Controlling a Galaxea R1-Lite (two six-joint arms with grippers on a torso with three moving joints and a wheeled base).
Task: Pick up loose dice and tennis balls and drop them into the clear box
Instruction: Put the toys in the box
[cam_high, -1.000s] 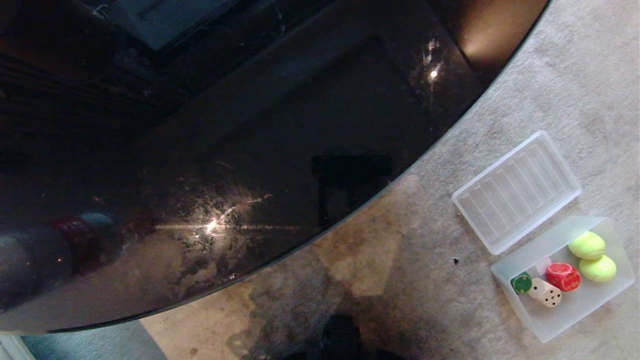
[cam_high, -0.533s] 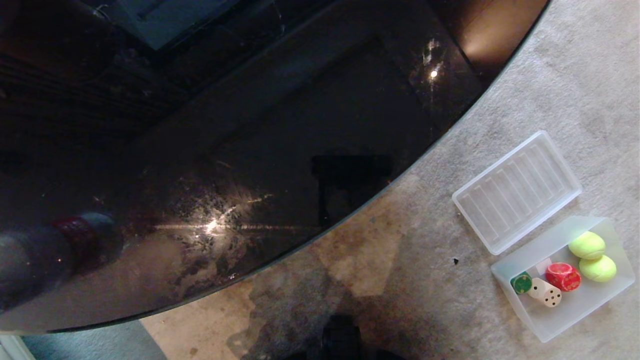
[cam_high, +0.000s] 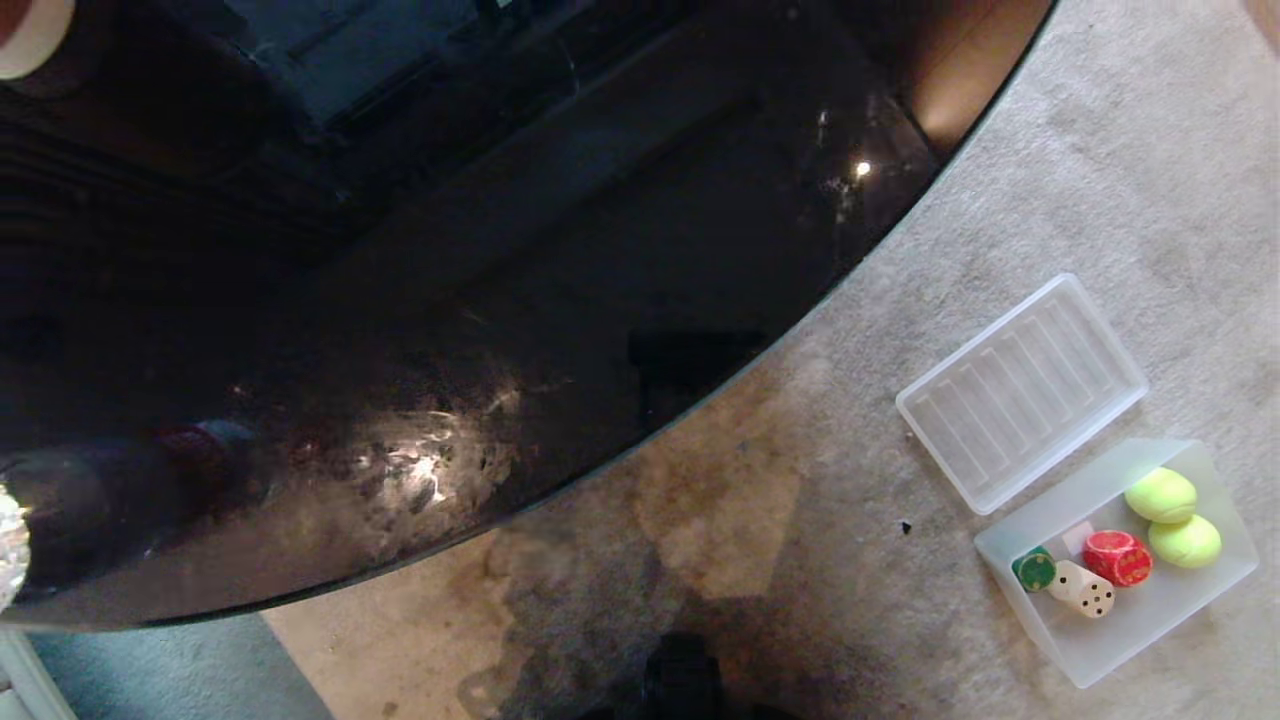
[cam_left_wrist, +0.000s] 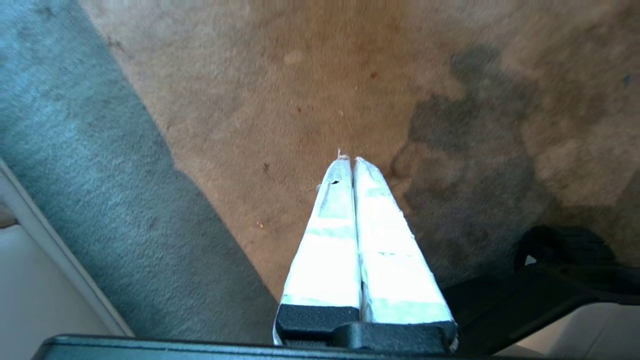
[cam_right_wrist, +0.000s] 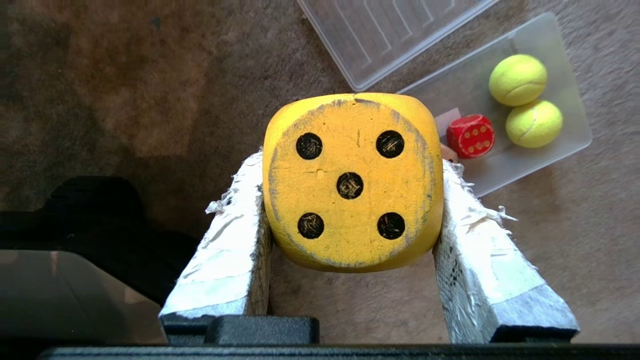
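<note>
The right gripper (cam_right_wrist: 352, 200) pinches the yellow rounded die (cam_right_wrist: 352, 182), 5 pips showing, above the carpet; the frosted clear plastic box (cam_right_wrist: 565, 70) lies ahead, off to one side. The left gripper (cam_left_wrist: 348, 165) hangs pressed together.

Yellow die (cam_right_wrist: 352, 182), 5 up, gripped; red, green, beige dice and 2 tennis balls (cam_high: 1172, 518) in clear box (cam_high: 1130, 625).
</note>
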